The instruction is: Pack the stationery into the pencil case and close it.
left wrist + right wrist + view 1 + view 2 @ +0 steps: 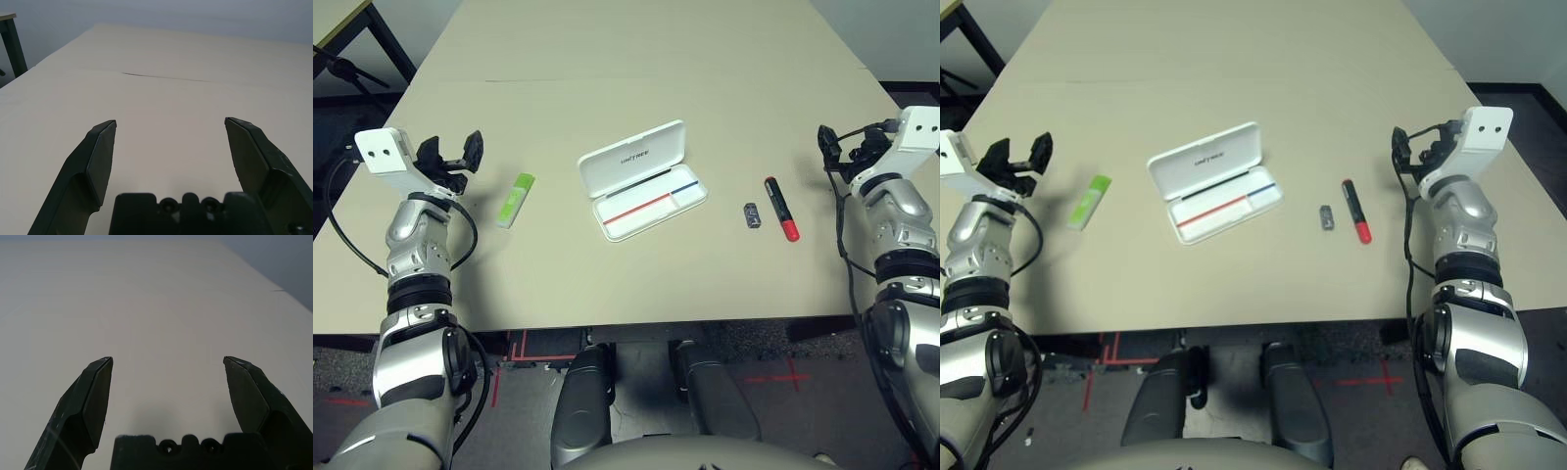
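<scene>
Left eye view: glossy white rounded pencil case (pixel 641 179) lies open; both end effectors spread, empty.

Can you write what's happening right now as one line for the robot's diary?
case: open, mid-table | green marker: left of case | black pen, grey block: right of case | left tool: open | right tool: open

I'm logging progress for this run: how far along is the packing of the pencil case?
Done: only that the pencil case lies open on the table, with nothing packed in it. In hand: nothing; the left gripper and right gripper are both open and empty, out at the table's sides. Left: the green marker, the black pen and the small grey block all go in, then the lid is closed.
</scene>
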Motion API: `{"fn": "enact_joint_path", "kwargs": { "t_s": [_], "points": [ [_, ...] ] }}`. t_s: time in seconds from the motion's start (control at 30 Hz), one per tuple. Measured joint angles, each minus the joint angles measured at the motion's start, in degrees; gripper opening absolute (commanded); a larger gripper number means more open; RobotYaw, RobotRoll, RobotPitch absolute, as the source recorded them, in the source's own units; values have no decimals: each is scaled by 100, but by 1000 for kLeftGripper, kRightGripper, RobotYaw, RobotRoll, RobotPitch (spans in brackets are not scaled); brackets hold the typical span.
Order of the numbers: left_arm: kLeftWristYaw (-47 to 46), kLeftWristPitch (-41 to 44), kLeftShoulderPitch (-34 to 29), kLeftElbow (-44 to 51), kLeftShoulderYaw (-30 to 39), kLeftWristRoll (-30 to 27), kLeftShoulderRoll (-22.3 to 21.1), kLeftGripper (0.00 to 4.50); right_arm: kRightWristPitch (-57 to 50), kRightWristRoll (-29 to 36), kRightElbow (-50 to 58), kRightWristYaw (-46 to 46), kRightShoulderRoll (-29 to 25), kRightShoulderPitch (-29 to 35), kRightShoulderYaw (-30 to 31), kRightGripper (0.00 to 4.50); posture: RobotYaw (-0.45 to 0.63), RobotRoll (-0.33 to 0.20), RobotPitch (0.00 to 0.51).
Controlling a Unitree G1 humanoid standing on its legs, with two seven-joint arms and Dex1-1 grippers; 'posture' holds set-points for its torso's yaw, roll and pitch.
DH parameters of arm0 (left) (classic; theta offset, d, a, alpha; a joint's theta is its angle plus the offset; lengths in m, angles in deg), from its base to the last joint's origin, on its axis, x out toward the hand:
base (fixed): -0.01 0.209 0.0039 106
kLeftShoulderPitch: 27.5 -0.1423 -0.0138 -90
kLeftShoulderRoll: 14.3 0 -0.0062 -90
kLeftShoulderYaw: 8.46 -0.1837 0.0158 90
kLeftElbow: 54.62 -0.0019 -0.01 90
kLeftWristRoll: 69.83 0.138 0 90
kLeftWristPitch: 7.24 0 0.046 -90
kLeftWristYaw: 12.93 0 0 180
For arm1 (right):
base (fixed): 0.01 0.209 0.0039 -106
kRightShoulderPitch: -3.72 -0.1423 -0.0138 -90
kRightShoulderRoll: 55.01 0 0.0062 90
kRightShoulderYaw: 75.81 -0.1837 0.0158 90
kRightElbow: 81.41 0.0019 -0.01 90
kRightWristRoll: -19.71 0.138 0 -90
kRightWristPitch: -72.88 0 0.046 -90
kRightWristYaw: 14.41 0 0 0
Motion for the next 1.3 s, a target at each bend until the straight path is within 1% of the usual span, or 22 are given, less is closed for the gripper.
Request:
{"fn": "enact_joint_path", "kwargs": {
  "t_s": [0.1, 0.2, 0.3, 0.43, 0.57, 0.7, 0.83, 1.0, 1.13, 1.3],
  "points": [
    [143, 93, -61, 186, -7, -21, -45, 4462, -348, 28, 367, 630, -152, 71, 165, 4500, -91, 0, 200],
    [314, 282, -264, 573, -27, -40, -131, 4462, -699, 42, 782, 1281, -379, 298, 365, 4500, -79, 0, 200],
    [457, 598, -525, 1175, -59, -99, -164, 4462, -974, 38, 1006, 1733, -543, 450, 531, 4500, -64, 0, 201],
    [733, 1086, -953, 2184, -118, -309, -202, 4462, -1122, -25, 1156, 2195, -719, 495, 759, 4500, -41, 0, 200],
    [1294, 1993, -1599, 3812, -537, -706, -441, 4462, -1246, -136, 1277, 2839, -858, 507, 1151, 4500, -30, 0, 202],
    [1665, 2764, -1966, 4858, -917, -1019, -619, 4462, -1298, -212, 1325, 3222, -893, 510, 1370, 4500, -20, 0, 203],
    [1799, 3213, -2045, 5351, -1245, -1084, -670, 4462, -1347, -305, 1417, 3516, -1028, 517, 1529, 4500, -17, 0, 204],
    [1817, 3534, -2047, 5688, -1626, -1059, -680, 4462, -1354, -437, 1453, 3855, -1154, 664, 1748, 4500, -22, 0, 204],
    [1885, 3711, -2022, 5788, -2085, -853, -838, 4462, -1419, -463, 1623, 4071, -1264, 695, 1812, 4500, -30, 0, 202],
    [1992, 3869, -1891, 5868, -2544, -659, -860, 4462, -1580, -470, 1872, 4270, -1363, 731, 1867, 4500, -39, 0, 199]
  ]
}}
